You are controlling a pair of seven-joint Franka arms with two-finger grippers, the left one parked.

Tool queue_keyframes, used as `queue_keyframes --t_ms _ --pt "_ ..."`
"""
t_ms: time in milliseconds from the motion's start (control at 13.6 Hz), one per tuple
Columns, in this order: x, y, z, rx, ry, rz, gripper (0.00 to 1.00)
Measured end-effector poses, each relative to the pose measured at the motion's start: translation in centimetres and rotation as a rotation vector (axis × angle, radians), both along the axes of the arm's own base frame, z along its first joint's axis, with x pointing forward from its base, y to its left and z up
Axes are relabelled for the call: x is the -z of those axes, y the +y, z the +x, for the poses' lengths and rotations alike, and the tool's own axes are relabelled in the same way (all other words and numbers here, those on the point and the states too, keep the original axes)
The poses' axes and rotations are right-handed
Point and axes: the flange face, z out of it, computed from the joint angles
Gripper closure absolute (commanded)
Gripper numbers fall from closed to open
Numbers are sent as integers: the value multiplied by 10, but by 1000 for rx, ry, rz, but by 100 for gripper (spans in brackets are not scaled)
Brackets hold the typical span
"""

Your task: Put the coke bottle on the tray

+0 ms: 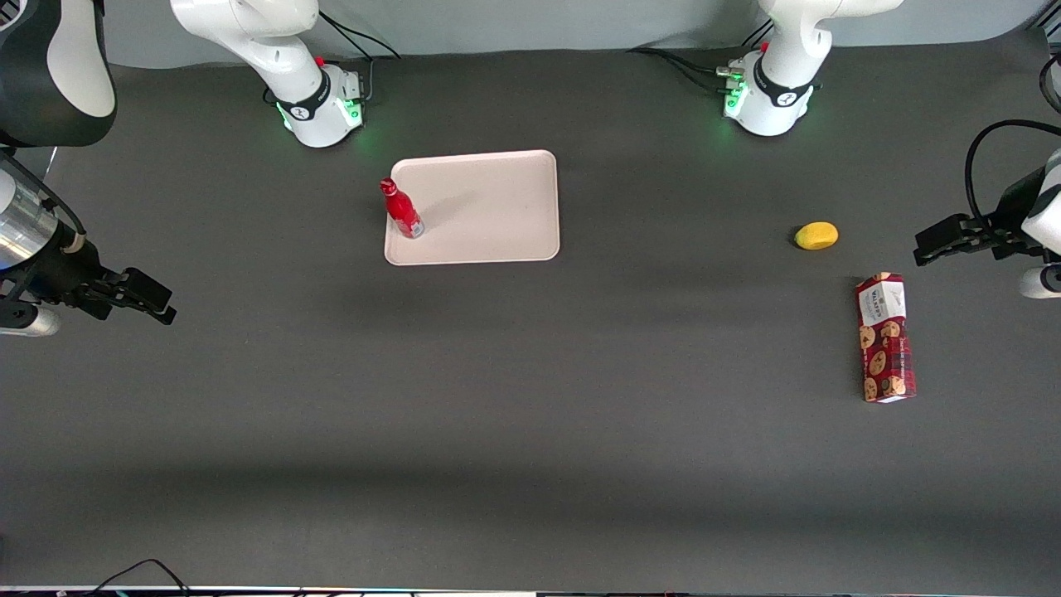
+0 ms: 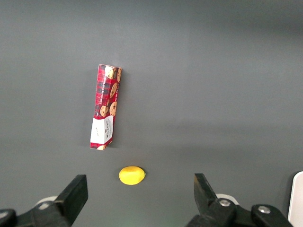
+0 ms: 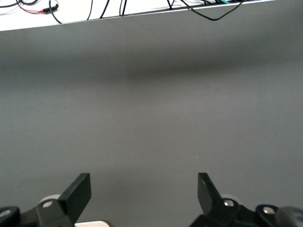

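The coke bottle (image 1: 402,210), slim and red with a red cap, stands upright on the tray (image 1: 489,207), at the tray's edge toward the working arm's end. The tray is pale pinkish-white and lies flat on the dark table. My gripper (image 1: 153,303) hovers far from both, at the working arm's end of the table and nearer to the front camera than the tray. Its fingers are wide open with nothing between them. The right wrist view shows the open gripper (image 3: 142,189) over bare grey table; the bottle does not show there, and only a corner of the tray does, at the bottom edge.
A yellow lemon-like object (image 1: 816,235) and a red cookie-print box (image 1: 885,337) lie toward the parked arm's end of the table. The left wrist view shows the same box (image 2: 105,106) and the yellow object (image 2: 131,175). Cables run along the table edge (image 3: 142,14).
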Motion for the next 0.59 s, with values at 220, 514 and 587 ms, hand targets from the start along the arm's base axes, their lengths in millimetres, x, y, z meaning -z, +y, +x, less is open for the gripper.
queue_keyframes --t_ms 220,514,587 --pt "-4 0 -13 -17 83 -3 0" --pt "-22 0 -38 -51 96 -7 0" --pt "-25 1 -45 -53 94 -7 0"
